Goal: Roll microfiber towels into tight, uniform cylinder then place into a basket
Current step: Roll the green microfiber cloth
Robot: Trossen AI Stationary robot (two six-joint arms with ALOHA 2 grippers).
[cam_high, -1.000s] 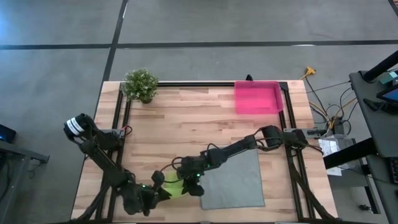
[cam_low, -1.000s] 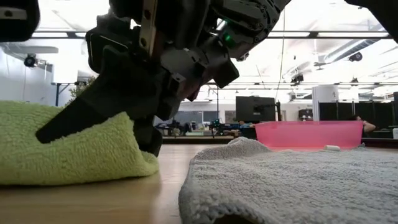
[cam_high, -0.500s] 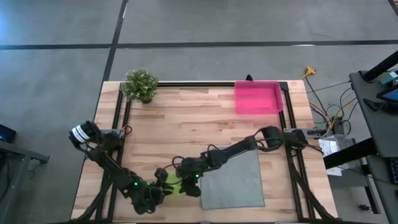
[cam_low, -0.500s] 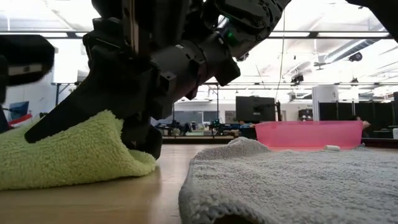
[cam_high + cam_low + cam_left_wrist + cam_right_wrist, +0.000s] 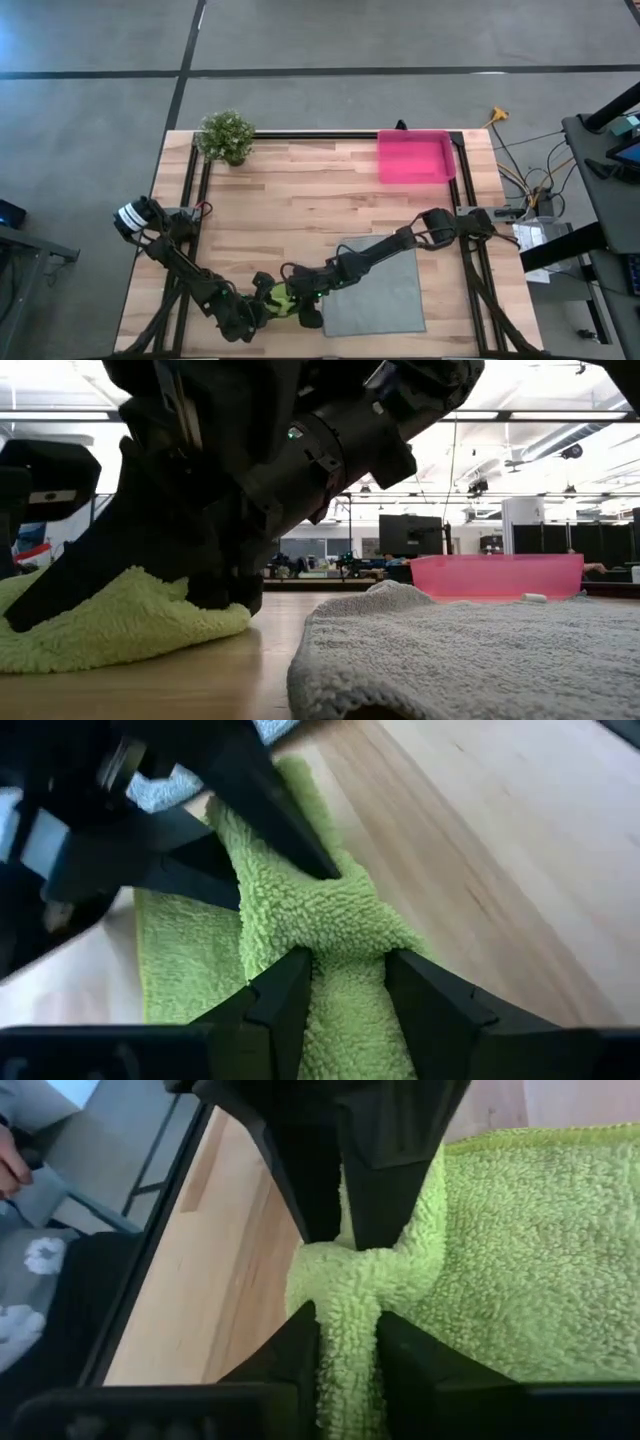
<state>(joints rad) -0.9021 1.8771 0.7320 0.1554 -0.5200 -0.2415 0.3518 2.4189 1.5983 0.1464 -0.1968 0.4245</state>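
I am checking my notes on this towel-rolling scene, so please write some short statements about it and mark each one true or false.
1. The lime green towel lies near the table's front edge, between the two end effectors. True.
2. The grey towel is already rolled into a cylinder. False: it lies flat and unrolled on the table.
3. The pink basket holds a towel. False: nothing shows inside it; both towels are on the table.
4. The left end effector has green towel between its fingers. True.
5. The right end effector works on the grey towel. False: a ridge of the green towel sits between its fingers.
6. A small potted plant stands at the far left corner. True.
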